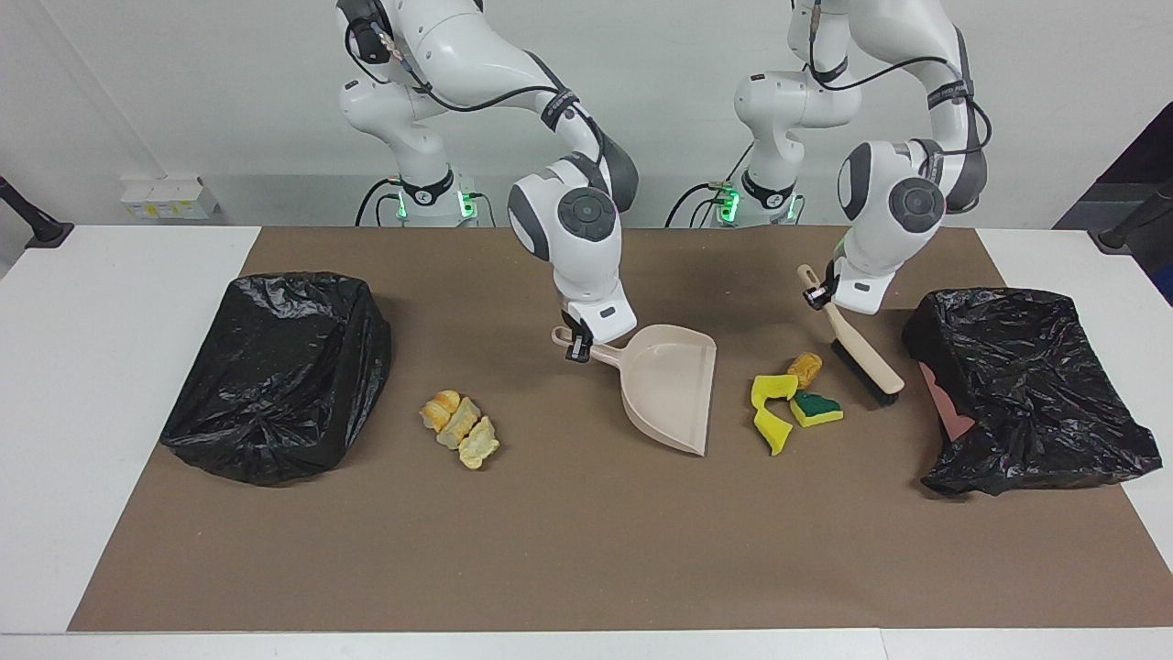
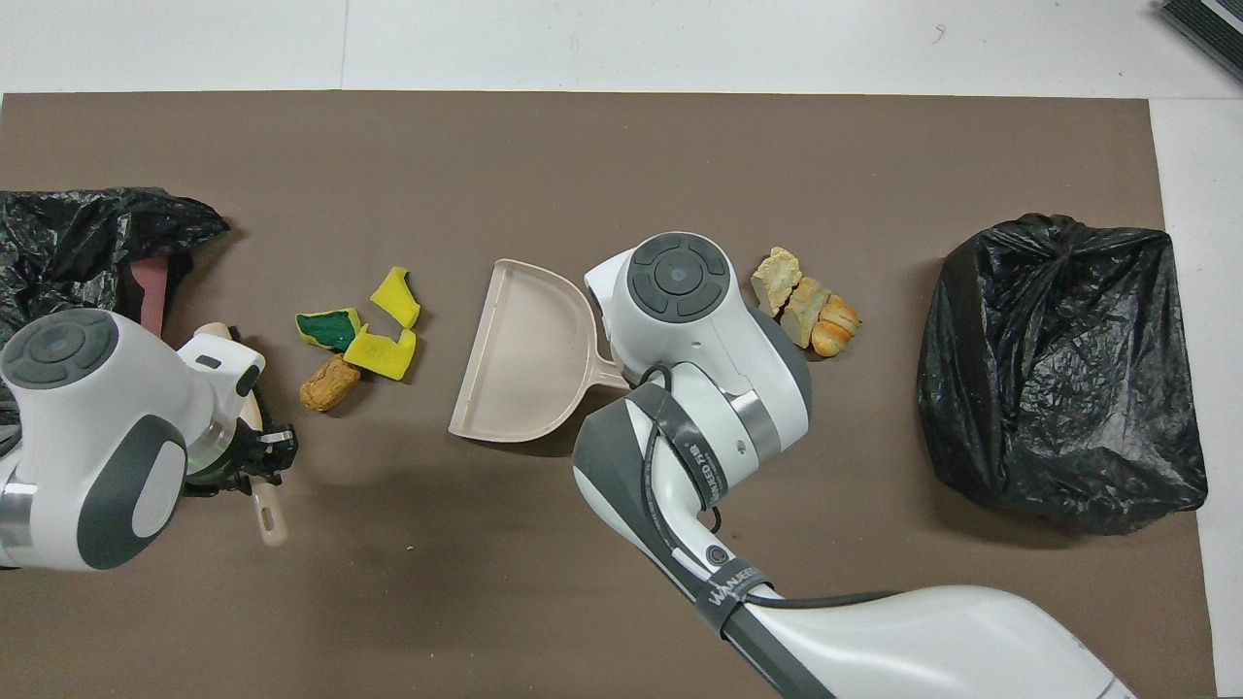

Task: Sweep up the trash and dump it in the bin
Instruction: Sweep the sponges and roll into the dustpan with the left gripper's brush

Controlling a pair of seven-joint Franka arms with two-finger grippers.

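Right hand [image 1: 579, 346] clamped on the dustpan [image 1: 671, 385] handle, mid-table; pan is tilted, handle end held up off the brown mat [image 1: 586, 550], open edge facing the left arm's end.

Left hand [image 1: 818, 295] clamped on the brush [image 1: 857, 344] handle. Brush is tilted, bristles down at the mat, just beside the trash.

Trash is in two groups, all on the mat, none in the pan:
- sponge pieces [image 1: 788, 408] (yellow and green) plus an orange-brown lump [image 1: 805, 368], between the pan's open edge and the brush. Lump lies nearest the bristles; cannot tell if they touch.
- three tan chunks [image 1: 460, 428] bunched together toward the right arm's end, between pan and bin.

Two bins lined with black bags: one bin [image 1: 284, 376] at the right arm's end of the table [image 1: 92, 367], the other bin [image 1: 1026, 394] at the left arm's end, its bag slumped with a reddish wall showing.
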